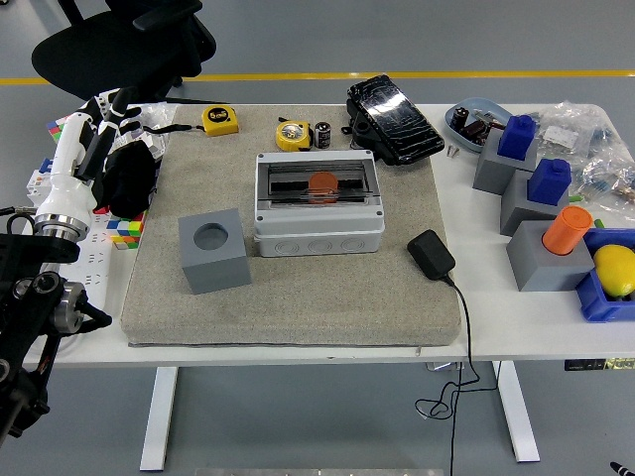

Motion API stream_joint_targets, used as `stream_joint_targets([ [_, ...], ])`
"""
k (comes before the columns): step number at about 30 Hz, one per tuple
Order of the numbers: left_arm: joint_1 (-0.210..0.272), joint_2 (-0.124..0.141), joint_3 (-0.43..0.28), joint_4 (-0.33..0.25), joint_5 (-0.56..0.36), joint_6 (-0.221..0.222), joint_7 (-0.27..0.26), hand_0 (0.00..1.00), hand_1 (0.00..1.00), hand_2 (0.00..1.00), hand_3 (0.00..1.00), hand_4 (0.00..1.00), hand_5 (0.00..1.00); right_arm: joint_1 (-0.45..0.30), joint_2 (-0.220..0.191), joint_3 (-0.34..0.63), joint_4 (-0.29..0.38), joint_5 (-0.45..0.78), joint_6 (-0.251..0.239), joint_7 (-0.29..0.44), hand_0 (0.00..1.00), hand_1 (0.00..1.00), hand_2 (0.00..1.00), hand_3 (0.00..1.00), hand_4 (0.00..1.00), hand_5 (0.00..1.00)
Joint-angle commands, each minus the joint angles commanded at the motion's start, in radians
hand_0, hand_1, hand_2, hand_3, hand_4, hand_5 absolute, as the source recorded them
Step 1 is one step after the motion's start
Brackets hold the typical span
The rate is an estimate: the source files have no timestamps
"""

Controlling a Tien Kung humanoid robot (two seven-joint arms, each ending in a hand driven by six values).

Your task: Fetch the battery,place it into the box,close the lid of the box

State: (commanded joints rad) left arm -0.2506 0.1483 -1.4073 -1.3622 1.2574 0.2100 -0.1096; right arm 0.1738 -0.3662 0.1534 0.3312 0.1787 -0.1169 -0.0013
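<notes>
The battery (322, 135), a small black cylinder, stands upright at the back of the grey mat, next to a yellow tape measure (291, 134). The grey box (317, 228) sits in the middle of the mat. Its clear lid (317, 185) lies flat over it and a round orange thing (322, 183) shows through. My left arm, with a white forearm (64, 178), lies along the table's left edge. Its hand (107, 114) is at the back left corner, far from the battery, fingers relaxed and empty. My right arm is out of view.
A grey cube with a round hole (212, 250) stands left of the box. A black adapter with a cable (431, 254) lies to its right. A black case (394, 117) is behind. Grey blocks, blue and orange pieces and a blue bin (595, 297) crowd the right side. A black bundle (129, 178) lies by my left hand.
</notes>
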Motion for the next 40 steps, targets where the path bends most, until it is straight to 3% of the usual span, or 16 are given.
stream_joint_targets([
  [1, 0.001, 0.000, 0.000, -0.001, 0.000, 0.002, 0.002, 0.715, 0.757, 0.770, 0.676, 0.998, 0.666, -0.001, 0.000, 0.000, 0.000, 0.000, 0.000, 0.000, 0.568, 0.626, 0.654, 0.550, 0.938, 0.492],
  [6, 0.000, 0.000, 0.001, -0.004, -0.002, 0.009, 0.010, 0.715, 0.757, 0.770, 0.676, 0.998, 0.666, -0.001, 0.001, -0.001, 0.000, 0.001, 0.000, -0.001, 0.568, 0.626, 0.654, 0.550, 0.938, 0.492],
  [7, 0.000, 0.001, 0.002, -0.003, -0.002, 0.012, 0.013, 0.669, 0.708, 0.722, 0.626, 0.998, 0.548, -0.001, 0.001, -0.001, 0.000, 0.001, 0.000, -0.001, 0.568, 0.626, 0.654, 0.551, 0.939, 0.492],
  [40, -0.001, -0.003, 0.005, -0.009, 0.002, 0.013, 0.035, 0.618, 0.676, 0.710, 0.585, 0.962, 0.485, -0.002, 0.001, -0.001, -0.002, 0.002, 0.000, -0.004, 0.569, 0.626, 0.653, 0.550, 0.937, 0.490],
])
